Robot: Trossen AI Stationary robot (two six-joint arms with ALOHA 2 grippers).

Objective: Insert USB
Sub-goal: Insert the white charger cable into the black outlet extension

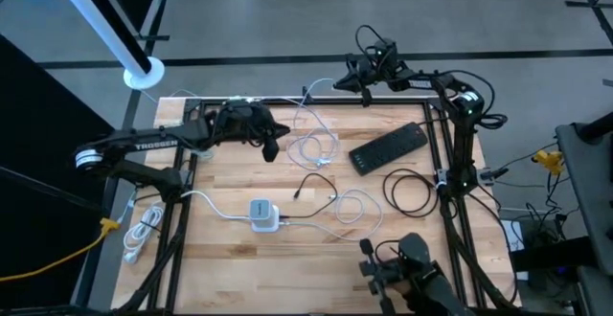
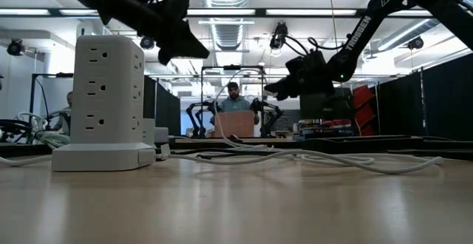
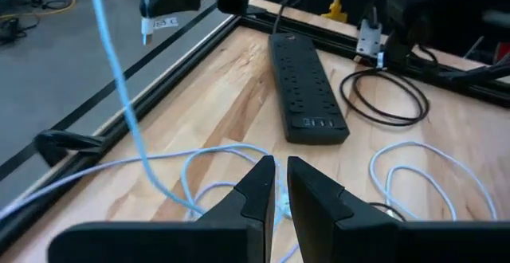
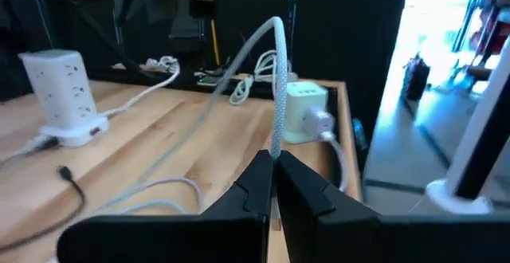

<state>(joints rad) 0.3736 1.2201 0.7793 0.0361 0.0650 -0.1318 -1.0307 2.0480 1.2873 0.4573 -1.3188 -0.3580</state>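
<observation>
White braided cable (image 4: 276, 88) (looping upward) pinched in right claw (image 4: 273, 171).

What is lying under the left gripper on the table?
Under the left gripper, which is raised above the wooden table, lie loops of white cable. The cable rises between the right gripper's shut fingers. Whether a plug is gripped is hidden.

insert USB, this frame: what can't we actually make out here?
- USB plug: right gripper is shut on a white cable, but the right wrist view hides the cable's end behind the fingers.
- Left gripper: nearly shut; a grip on the white cable there is unclear.
- Tower power strip: USB ports too small to find in any view.
- Black power strip: ports unreadable in the high view.
</observation>
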